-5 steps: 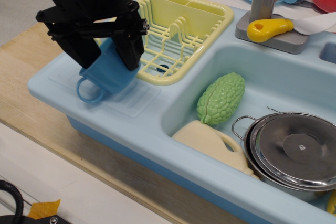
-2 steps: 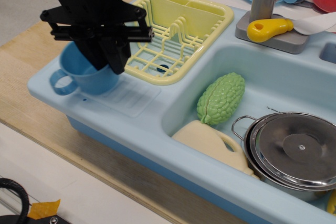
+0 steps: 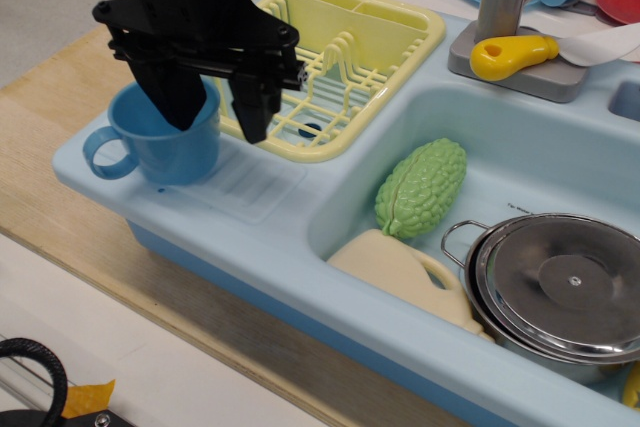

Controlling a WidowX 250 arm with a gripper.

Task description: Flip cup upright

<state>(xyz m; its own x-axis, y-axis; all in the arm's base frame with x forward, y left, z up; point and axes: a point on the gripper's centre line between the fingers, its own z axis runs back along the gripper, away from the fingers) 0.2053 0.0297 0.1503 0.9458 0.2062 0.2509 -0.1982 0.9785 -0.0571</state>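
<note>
Since 1.0 s ago the cup has gone from tilted in the fingers to standing upright on the drainboard of the toy sink, at the tabletop's left edge, handle outward. The hand now stands spread wide, 1 finger inside the rim, the other beside the yellow rack. To finish well, lift straight up so neither finger drags the rim or tips the cup.
</note>
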